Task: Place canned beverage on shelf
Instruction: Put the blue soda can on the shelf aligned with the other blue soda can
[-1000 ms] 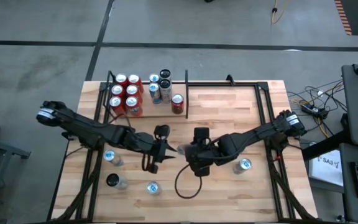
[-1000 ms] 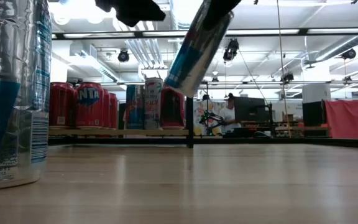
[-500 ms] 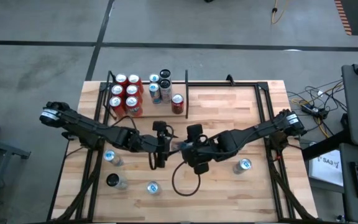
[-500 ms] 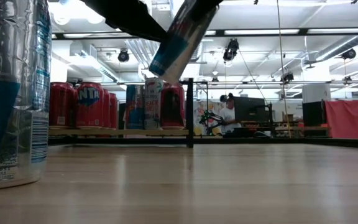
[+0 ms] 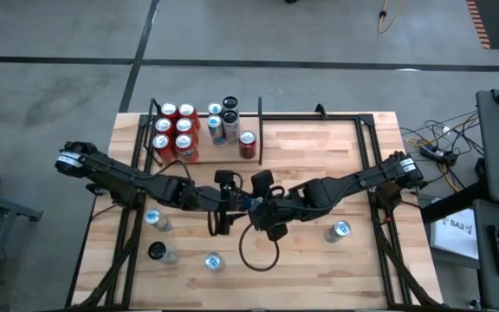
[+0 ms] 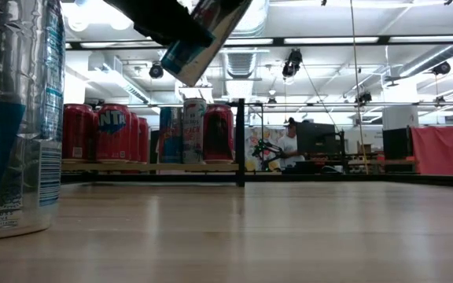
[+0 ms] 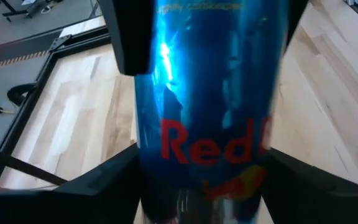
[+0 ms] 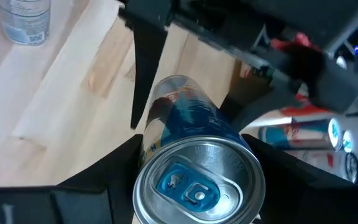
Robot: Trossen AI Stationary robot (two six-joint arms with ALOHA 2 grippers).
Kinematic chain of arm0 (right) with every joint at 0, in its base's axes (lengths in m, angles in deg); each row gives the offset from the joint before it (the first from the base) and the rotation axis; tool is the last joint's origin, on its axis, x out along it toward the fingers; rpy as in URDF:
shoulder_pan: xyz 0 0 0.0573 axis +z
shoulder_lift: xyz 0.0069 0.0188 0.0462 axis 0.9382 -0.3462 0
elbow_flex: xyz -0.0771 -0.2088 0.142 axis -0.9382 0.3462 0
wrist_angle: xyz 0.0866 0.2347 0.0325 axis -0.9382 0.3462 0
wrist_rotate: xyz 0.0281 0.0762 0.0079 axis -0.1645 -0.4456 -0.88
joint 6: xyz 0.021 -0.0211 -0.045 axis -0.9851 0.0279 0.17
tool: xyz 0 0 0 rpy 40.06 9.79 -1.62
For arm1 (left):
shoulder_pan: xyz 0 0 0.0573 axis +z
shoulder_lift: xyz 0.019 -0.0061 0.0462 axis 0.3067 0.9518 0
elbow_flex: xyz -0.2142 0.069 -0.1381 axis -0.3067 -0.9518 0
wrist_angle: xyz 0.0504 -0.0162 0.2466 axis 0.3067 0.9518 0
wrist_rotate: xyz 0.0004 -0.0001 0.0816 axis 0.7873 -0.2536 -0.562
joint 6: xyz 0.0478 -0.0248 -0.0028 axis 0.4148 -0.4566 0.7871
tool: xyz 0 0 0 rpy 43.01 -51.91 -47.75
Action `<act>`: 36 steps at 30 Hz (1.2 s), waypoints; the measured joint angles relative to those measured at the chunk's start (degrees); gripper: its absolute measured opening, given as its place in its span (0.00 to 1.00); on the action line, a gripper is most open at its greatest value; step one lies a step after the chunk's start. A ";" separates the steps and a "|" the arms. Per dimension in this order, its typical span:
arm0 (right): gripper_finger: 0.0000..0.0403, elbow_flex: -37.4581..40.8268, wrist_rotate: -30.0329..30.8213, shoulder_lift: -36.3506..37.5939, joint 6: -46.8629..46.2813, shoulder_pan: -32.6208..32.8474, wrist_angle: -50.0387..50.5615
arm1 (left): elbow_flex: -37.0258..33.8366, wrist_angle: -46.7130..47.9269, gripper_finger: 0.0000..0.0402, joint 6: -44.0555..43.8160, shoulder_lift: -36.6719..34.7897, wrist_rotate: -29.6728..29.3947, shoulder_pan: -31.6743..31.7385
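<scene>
Overhead, a light wood table [image 5: 310,156] fills the middle of the frame on a grey concrete floor [image 5: 59,52] crossed by dark lines. The shelf [image 5: 204,130], a narrow black-framed bay at the table's upper left, holds red cans [image 5: 176,130] and a few slim cans [image 5: 223,121]. Loose cans [image 5: 156,218] stand at the lower left of the table, and one more [image 5: 340,230] stands at lower right.

At the table's centre the two arms meet. The right gripper [image 8: 197,155] has its fingers closed against the sides of a tilted blue canned beverage [image 8: 194,168], held clear above the table near the can's top end. The left gripper [image 7: 197,180] has its fingers spread on either side of the same can, one at each flank; whether they touch it cannot be told.

In the level view the can [image 6: 203,35] hangs tilted at the top centre of the frame, above the bare planks. A large can [image 6: 18,118] looms at the left edge. Beyond the shelf lies a workshop with ceiling strip lights [image 6: 344,39], a red cloth [image 6: 443,149] at right, and a person [image 6: 291,141] at a desk.
</scene>
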 joint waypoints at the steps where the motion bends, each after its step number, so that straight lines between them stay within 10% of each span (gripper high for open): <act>1: 0.57 0.00 0.02 0.00 0.67 -0.11 -0.32 | 0.00 0.00 0.63 -0.06 0.00 -0.63 0.00; 25: 0.69 -0.04 0.52 7.85 8.77 -1.08 -10.76 | -9.62 -8.18 0.51 6.21 -14.39 -12.01 -0.09; 36: 0.63 2.90 -17.60 13.72 6.52 -10.89 -24.87 | -21.92 -27.17 0.51 14.99 -27.87 -15.21 -0.15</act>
